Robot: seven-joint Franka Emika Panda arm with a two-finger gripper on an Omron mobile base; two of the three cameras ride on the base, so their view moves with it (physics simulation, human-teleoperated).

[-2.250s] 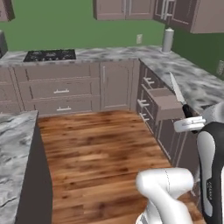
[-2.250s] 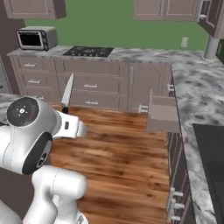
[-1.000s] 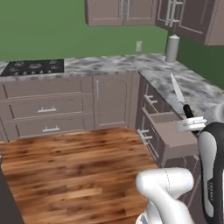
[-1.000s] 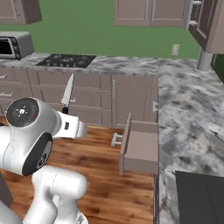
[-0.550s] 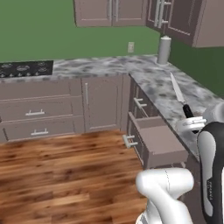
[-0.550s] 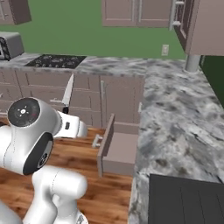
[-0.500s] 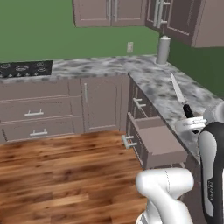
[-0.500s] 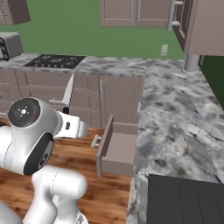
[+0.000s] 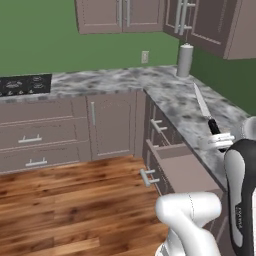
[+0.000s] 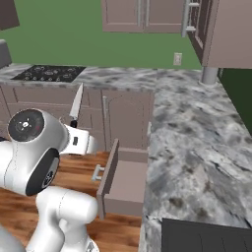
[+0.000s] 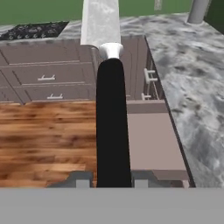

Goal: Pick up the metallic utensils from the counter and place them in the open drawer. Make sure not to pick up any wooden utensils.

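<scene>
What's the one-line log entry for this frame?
phase: carry to drawer | end effector: shut on knife, blade up | drawer: open, nothing visible inside | knife: above floor, beside drawer, not yet over it

My gripper point(image 10: 74, 129) holds the knife point(image 10: 76, 106) by its black handle, blade pointing up. The drawer point(image 10: 124, 184) stands pulled open beside my arm (interior bare, as far as visible), under the marbled worktop point(image 10: 192, 147).
</scene>
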